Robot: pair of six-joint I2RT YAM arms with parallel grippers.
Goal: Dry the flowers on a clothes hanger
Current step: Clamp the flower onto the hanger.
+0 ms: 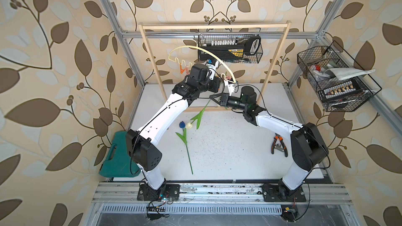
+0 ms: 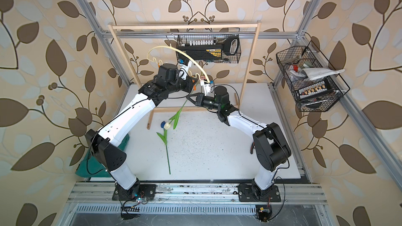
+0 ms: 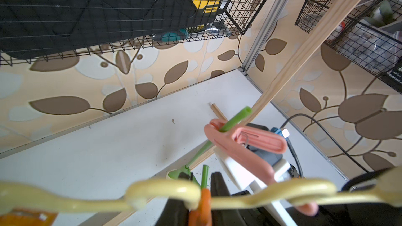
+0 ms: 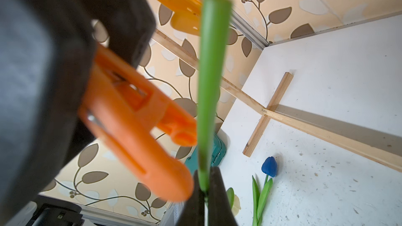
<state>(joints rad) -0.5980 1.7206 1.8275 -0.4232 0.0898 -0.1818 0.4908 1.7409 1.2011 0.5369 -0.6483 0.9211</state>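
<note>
The pale cream clothes hanger point(image 1: 206, 52) hangs tilted from the rail of the wooden rack, and its wavy bar point(image 3: 163, 190) crosses the left wrist view. My left gripper point(image 3: 200, 203) is shut on an orange clip point(image 3: 201, 205) under that bar. Beside that clip, my right gripper point(image 4: 204, 203) is shut on the green stem point(image 4: 211, 83) of a cream-white flower point(image 1: 188, 125). This flower's head hangs low next to the blue flower point(image 1: 182, 124), which lies on the table. A pink clip point(image 3: 245, 142) holds another flower's stem point(image 3: 230, 122).
The light wooden rack frame point(image 1: 214, 26) stands at the back, its foot bar on the table. A black wire basket point(image 1: 230, 48) hangs behind the hanger and another point(image 1: 335, 77) on the right wall. Pliers point(image 1: 278, 145) lie at the right. A green case point(image 1: 115, 157) sits left of the table.
</note>
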